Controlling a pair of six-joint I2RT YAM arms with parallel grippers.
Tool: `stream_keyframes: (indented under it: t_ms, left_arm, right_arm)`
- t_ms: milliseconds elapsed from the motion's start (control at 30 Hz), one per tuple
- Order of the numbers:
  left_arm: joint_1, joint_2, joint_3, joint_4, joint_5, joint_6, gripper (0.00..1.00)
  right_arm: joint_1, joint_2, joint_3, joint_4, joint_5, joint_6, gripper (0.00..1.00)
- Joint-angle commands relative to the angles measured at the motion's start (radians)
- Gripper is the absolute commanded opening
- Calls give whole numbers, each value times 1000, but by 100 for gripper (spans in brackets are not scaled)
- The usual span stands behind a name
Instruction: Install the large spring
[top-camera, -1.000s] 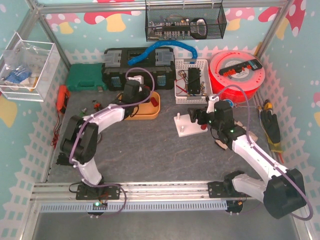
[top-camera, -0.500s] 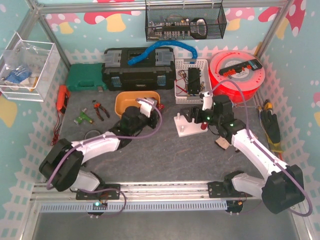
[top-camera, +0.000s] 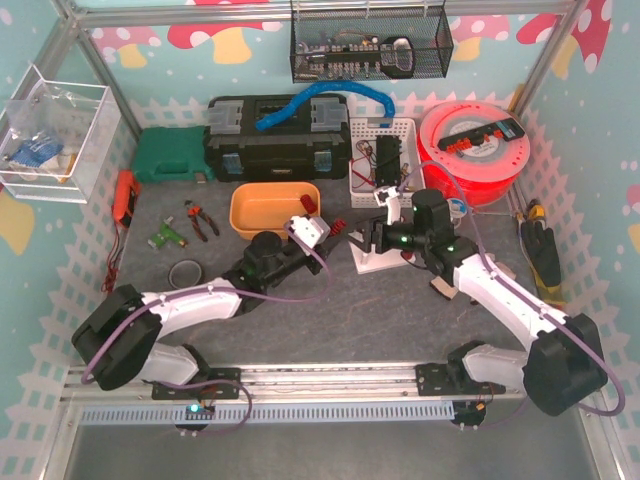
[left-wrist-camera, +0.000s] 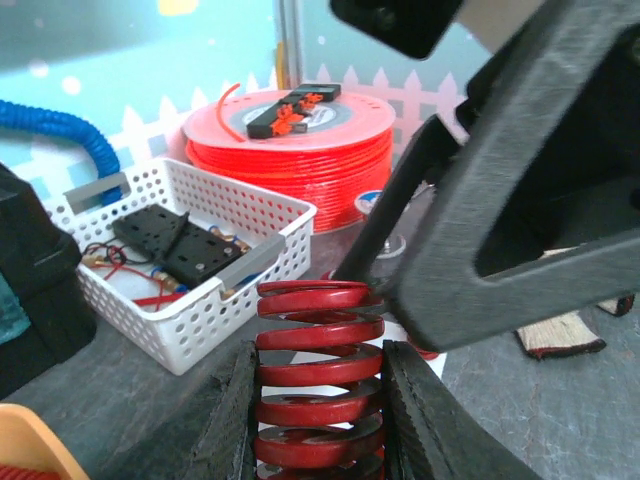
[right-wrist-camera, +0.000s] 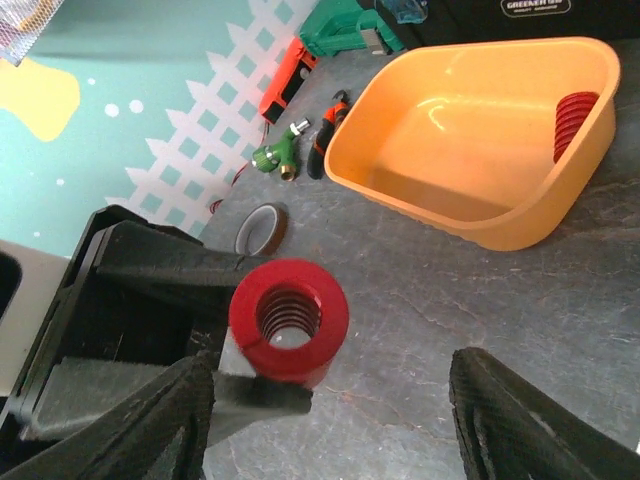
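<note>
Left wrist view: left gripper (left-wrist-camera: 320, 405) is clamped on the large red spring (left-wrist-camera: 320, 330), held up near the white peg base (top-camera: 362, 262). Right gripper (right-wrist-camera: 335, 400) is spread wide at the spring's free end. If it bumps the coils, or the left lets go early, the spring could tumble.

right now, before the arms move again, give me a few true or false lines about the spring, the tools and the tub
1. The left tool is shut on a red spring. True.
2. The right tool is clamped on that spring. False: its fingers stand wide open and are not closed on it.
3. The orange tub is empty. False: a second spring lies at one end of it.
4. A tape ring lies flat on the table outside the tub. True.
5. The filament spool is blue. False: it is red-orange.
</note>
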Motion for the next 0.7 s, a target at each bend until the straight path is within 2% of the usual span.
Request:
stream_keyframes:
  t_ms: [0, 200, 467, 567, 667]
  left_arm:
    - [-16, -29, -18, 82, 37, 53, 1]
    - [-27, -28, -9, 61, 43, 71, 1]
    - [-34, -31, -7, 53, 34, 80, 1]
    - [-35, -32, -10, 51, 31, 85, 1]
    - [-35, -29, -10, 52, 23, 87, 2]
  right_arm:
    - [10, 21, 18, 68, -48, 51, 65]
    - [22, 42, -4, 153, -87, 102, 61]
    - [40, 65, -1, 152, -96, 95, 52]
    - [39, 61, -8, 144, -92, 88, 44]
    - [41, 53, -14, 146, -86, 87, 31]
